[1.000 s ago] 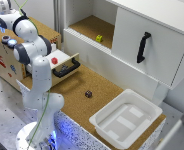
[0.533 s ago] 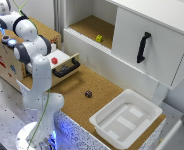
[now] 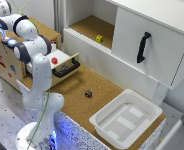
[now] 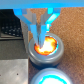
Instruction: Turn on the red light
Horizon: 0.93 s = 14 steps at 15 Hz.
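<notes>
In the wrist view the red light (image 4: 46, 48) is a round cap with a pale grey rim, and it glows orange-red. My gripper (image 4: 41, 41) is shut, with its fingertips (image 4: 37, 34) close together and resting on top of the cap. In the exterior view the gripper (image 3: 4, 38) is at the top of the wooden box (image 3: 7, 62) on the exterior view's left. The cap shows under the fingertips there.
A round cap glowing blue (image 4: 53, 78) sits right beside the red one. An open drawer (image 3: 67, 68) holds a bright red block (image 3: 54, 60). A small dark object (image 3: 88, 93) lies on the cork top. A white tray (image 3: 112, 131) stands at the exterior view's right, below a cabinet door (image 3: 143, 47).
</notes>
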Available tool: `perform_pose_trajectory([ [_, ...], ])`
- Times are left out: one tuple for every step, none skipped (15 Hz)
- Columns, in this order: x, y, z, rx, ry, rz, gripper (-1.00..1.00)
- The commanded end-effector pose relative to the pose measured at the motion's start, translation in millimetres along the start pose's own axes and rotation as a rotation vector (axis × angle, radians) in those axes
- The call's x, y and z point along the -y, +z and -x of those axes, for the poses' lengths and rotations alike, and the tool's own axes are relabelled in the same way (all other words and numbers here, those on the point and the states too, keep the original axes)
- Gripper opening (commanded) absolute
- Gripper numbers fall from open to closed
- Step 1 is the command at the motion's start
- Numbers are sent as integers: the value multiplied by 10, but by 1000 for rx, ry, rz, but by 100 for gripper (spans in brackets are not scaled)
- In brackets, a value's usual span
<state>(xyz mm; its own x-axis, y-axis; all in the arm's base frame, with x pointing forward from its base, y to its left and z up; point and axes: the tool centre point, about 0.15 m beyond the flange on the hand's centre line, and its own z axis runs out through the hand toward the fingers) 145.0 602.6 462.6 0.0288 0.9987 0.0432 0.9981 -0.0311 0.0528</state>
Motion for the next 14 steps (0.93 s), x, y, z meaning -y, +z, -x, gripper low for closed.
perform_pose_trajectory([
  [-187,-433,-260,80,67,-6,-100],
  [-220,-566,-202,83,80,5,-100],
  [-274,-719,-100,83,105,14,-100],
  [-331,-822,-20,88,125,43,100],
  [-385,-907,43,71,153,49,100],
  [-414,-944,73,63,167,57,100],
  [-456,-986,127,41,193,64,100],
  [-480,-997,182,33,209,64,100],
  [-501,-1005,248,18,225,64,100],
  [-525,-1016,293,11,234,70,100],
  [-547,-1016,363,0,243,73,100],
  [-583,-1021,444,-17,259,78,100],
  [-628,-1033,542,-34,267,89,100],
  [-674,-1047,629,-53,269,96,100],
])
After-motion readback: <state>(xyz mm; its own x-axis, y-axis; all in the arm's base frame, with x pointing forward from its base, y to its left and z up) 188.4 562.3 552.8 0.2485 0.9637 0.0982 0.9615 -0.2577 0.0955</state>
